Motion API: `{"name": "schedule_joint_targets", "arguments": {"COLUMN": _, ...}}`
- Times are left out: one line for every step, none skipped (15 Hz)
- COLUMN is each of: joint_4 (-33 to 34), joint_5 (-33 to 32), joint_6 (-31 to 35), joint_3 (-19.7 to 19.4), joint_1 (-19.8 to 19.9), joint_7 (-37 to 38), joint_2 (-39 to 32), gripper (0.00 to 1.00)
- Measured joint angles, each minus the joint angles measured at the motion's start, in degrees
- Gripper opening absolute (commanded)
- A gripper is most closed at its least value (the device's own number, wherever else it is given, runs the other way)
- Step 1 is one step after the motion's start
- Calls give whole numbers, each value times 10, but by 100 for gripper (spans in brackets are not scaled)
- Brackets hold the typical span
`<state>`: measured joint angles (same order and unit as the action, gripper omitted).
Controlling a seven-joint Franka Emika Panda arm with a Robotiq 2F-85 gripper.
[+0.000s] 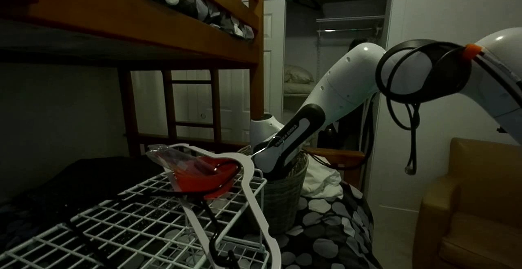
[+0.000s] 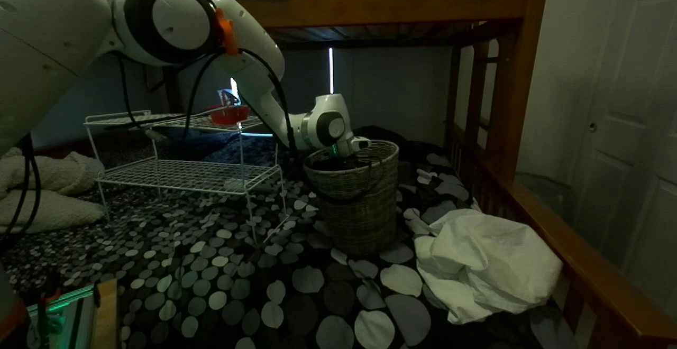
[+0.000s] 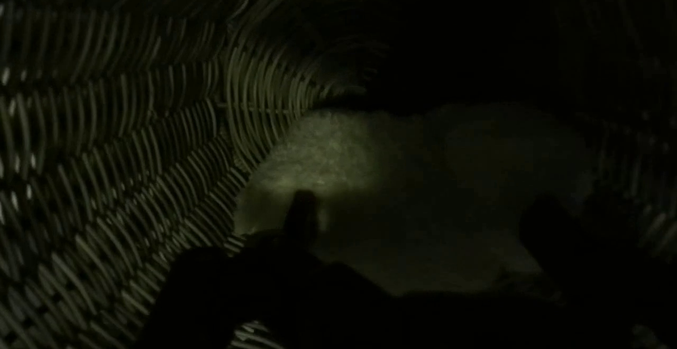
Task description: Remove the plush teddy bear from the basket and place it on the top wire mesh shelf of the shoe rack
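The teddy bear (image 3: 328,148) shows in the wrist view as a pale fuzzy shape low inside the dark basket (image 3: 106,127). Its face and limbs cannot be made out. The woven basket stands on the bed in both exterior views (image 1: 281,203) (image 2: 359,211). My gripper (image 3: 423,201) is inside the basket, with its fingers wide apart and the plush between and beyond them. Whether they touch it is too dark to tell. The exterior views hide the fingers and the bear. The white wire shoe rack (image 2: 174,174) stands beside the basket, its top mesh shelf (image 1: 134,220) above the bed.
A red item (image 1: 204,175) in clear plastic and a white hanger-like frame (image 1: 253,195) are at the rack's top shelf. Dark cables lie across that shelf. A white cloth (image 2: 486,264) lies beside the basket. The upper bunk's wooden rail (image 2: 381,8) is overhead.
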<state>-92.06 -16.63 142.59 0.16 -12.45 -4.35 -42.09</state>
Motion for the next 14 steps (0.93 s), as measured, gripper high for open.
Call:
{"name": "schedule_joint_targets", "arguments": {"joint_4": 9, "joint_5": -5, "joint_6": 0, "joint_3": -7, "joint_1": -4, "joint_7": 6, "joint_2": -11, "gripper": 68}}
{"name": "schedule_joint_targets", "arguments": {"joint_4": 18, "joint_5": -8, "joint_6": 0, "joint_3": -12, "joint_1": -7, "joint_7": 11, "joint_2": -20, "gripper": 58}}
{"name": "schedule_joint_targets", "arguments": {"joint_4": 26, "joint_5": -9, "joint_6": 0, "joint_3": -16, "joint_1": -9, "joint_7": 14, "joint_2": -26, "gripper": 51}}
{"name": "schedule_joint_targets", "arguments": {"joint_4": 33, "joint_5": -10, "joint_6": 0, "joint_3": -19, "joint_1": -12, "joint_7": 17, "joint_2": -31, "gripper": 42}}
{"name": "schedule_joint_targets", "arguments": {"joint_4": 40, "joint_5": -10, "joint_6": 0, "joint_3": -22, "joint_1": -15, "joint_7": 20, "joint_2": -34, "gripper": 35}}
{"name": "schedule_joint_targets", "arguments": {"joint_4": 46, "joint_5": -10, "joint_6": 0, "joint_3": -25, "joint_1": -17, "joint_7": 23, "joint_2": -36, "gripper": 29}}
{"name": "schedule_joint_targets", "arguments": {"joint_4": 52, "joint_5": -10, "joint_6": 0, "joint_3": -27, "joint_1": -19, "joint_7": 27, "joint_2": -39, "gripper": 20}}
{"name": "schedule_joint_targets", "arguments": {"joint_4": 56, "joint_5": -10, "joint_6": 0, "joint_3": -29, "joint_1": -20, "joint_7": 31, "joint_2": -41, "gripper": 13}}
{"name": "schedule_joint_targets", "arguments": {"joint_4": 59, "joint_5": -10, "joint_6": 0, "joint_3": -31, "joint_1": -22, "joint_7": 34, "joint_2": -42, "gripper": 5}}
{"name": "schedule_joint_targets", "arguments": {"joint_4": 62, "joint_5": -10, "joint_6": 0, "joint_3": -32, "joint_1": -23, "joint_7": 37, "joint_2": -44, "gripper": 1}}
{"name": "schedule_joint_targets", "arguments": {"joint_4": 65, "joint_5": -10, "joint_6": 0, "joint_3": -34, "joint_1": -23, "joint_7": 40, "joint_2": -45, "gripper": 0}}
{"name": "schedule_joint_targets", "arguments": {"joint_4": 66, "joint_5": -10, "joint_6": 0, "joint_3": -36, "joint_1": -24, "joint_7": 43, "joint_2": -46, "gripper": 0}}
{"name": "schedule_joint_targets", "arguments": {"joint_4": 67, "joint_5": -10, "joint_6": 0, "joint_3": -37, "joint_1": -24, "joint_7": 44, "joint_2": -46, "gripper": 0}}
{"name": "schedule_joint_targets", "arguments": {"joint_4": 67, "joint_5": -10, "joint_6": 0, "joint_3": -38, "joint_1": -24, "joint_7": 45, "joint_2": -46, "gripper": 1}}
